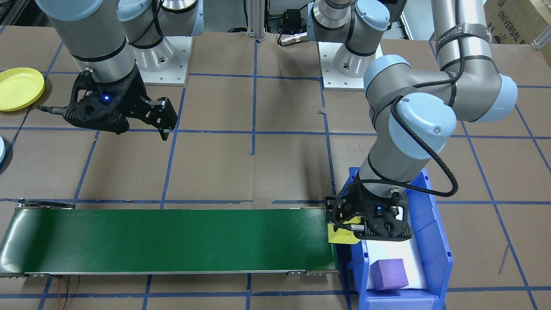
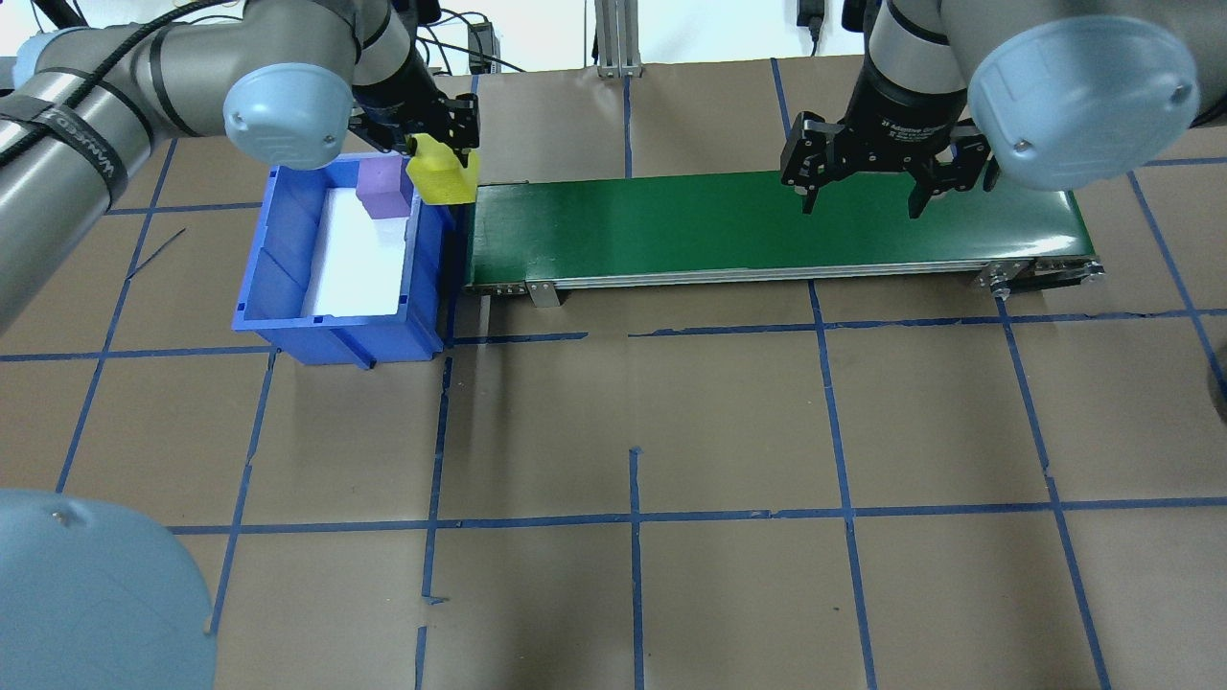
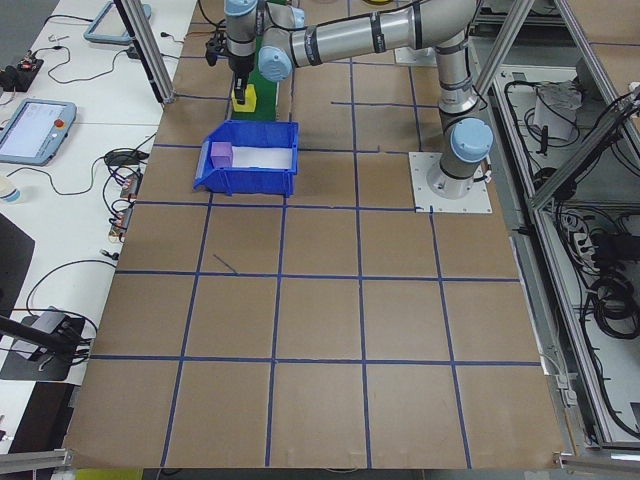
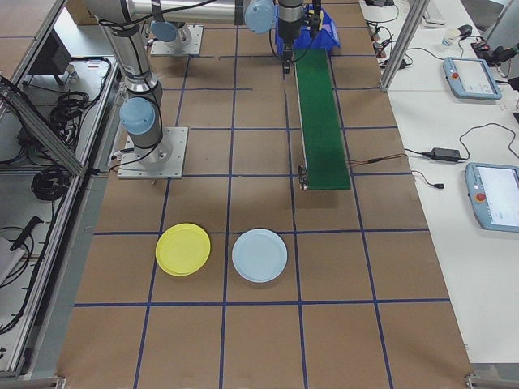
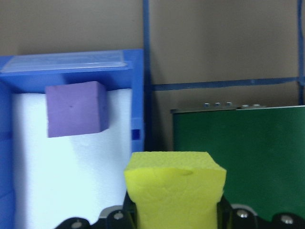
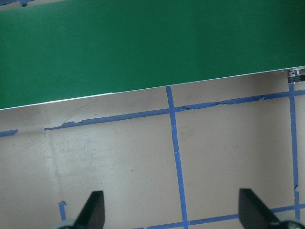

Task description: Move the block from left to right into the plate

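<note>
Left tool [image 1: 344, 227] is clamped on the yellow foam block [image 1: 340, 234] right over the green conveyor belt [image 1: 172, 241] end by the blue bin [image 1: 434, 241], so I'd lower it flat onto the belt before letting go, right tool [image 2: 858, 196] waiting spread open downstream, yellow plate [image 1: 19, 88] well off.

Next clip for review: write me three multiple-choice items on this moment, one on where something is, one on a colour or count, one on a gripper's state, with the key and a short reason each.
1. Where is the purple block?
A. on the green conveyor belt
B. in the blue bin
C. on the yellow plate

2. How many plates lie on the table in the exterior right view?
A. one
B. two
C. three

3. What is the state of the left gripper?
A. open and empty
B. shut on the purple block
C. shut on the yellow block

Key: 1 B, the purple block sits on the white pad inside the bin. 2 B, a yellow plate and a light blue plate lie side by side. 3 C, the left wrist view shows the yellow block between the fingers, at the bin's edge by the green conveyor belt.
</note>
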Motion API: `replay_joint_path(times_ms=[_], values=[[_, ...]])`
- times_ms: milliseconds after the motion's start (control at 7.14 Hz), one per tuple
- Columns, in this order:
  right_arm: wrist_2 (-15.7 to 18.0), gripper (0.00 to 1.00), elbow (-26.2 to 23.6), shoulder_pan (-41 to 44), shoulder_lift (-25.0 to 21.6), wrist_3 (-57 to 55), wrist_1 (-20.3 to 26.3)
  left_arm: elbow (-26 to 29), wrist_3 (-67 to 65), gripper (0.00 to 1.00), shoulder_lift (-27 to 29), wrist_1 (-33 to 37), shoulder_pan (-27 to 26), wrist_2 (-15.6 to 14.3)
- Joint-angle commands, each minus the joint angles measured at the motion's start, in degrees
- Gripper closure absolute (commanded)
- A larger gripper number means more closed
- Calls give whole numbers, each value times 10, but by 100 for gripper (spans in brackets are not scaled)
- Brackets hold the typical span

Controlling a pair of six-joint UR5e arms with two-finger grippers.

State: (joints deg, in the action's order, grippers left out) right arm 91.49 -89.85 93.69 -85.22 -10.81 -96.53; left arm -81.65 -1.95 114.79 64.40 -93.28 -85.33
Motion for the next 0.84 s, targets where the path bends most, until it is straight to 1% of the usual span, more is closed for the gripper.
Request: replay_joint_path(times_ms=[0, 140, 280, 420, 560, 700], values=[[-1, 0, -1, 0, 0, 0, 2, -3, -38, 69, 50, -80, -28, 33], [-1, 0, 0, 0, 0, 0, 2, -9, -37, 68, 59, -84, -36, 30], [0, 0, 0, 0, 0, 0, 2, -30, -36, 63, 59, -91, -38, 28], [-1, 0, 0, 0, 0, 0, 2, -45, -33, 47, 59, -103, -38, 29], [-1, 0, 1, 0, 1, 0, -2, -54, -31, 39, 58, -103, -38, 30], [-2, 0, 1, 0, 1, 1, -5, -55, -30, 16, 56, -103, -38, 33]])
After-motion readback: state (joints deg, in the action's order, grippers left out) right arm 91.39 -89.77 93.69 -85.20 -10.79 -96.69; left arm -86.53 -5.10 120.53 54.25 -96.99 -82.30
